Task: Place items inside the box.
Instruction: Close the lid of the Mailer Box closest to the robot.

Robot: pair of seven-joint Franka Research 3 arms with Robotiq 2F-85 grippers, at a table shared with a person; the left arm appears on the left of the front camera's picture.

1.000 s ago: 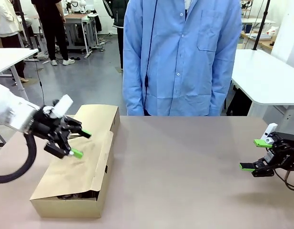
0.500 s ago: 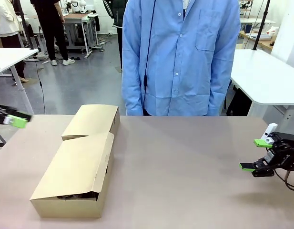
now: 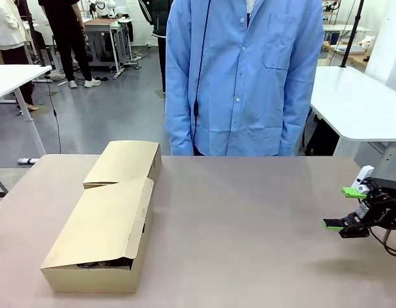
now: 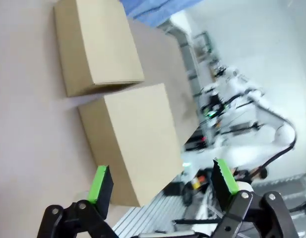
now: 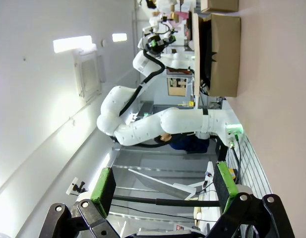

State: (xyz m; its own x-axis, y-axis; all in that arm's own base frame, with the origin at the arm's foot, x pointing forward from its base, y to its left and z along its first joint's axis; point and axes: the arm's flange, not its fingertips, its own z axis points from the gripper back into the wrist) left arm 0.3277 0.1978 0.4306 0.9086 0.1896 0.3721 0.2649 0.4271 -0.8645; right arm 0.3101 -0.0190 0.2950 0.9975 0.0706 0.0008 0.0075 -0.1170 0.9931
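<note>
Two cardboard boxes lie end to end at the table's left with their top flaps folded down over them. A dark slit shows under the near flap, and the items are hidden. The left wrist view looks down at the same boxes (image 4: 135,141) from off to one side. There my left gripper (image 4: 160,183) stands open and holds nothing, well clear of the boxes. My right gripper (image 3: 345,208) hovers open and holds nothing near the table's right edge, far from the boxes. The right wrist view shows my right gripper (image 5: 164,188) open, with the boxes (image 5: 224,47) far off.
A person in a blue shirt (image 3: 242,77) stands at the far side of the table, arms down. The brown table (image 3: 249,237) is bare between the boxes and my right gripper. White tables stand behind on both sides. My left arm (image 5: 157,124) shows distantly in the right wrist view.
My left arm, which hovered open over the boxes a second ago, has pulled away to the left and out of the front view. The boxes and right gripper have not moved.
</note>
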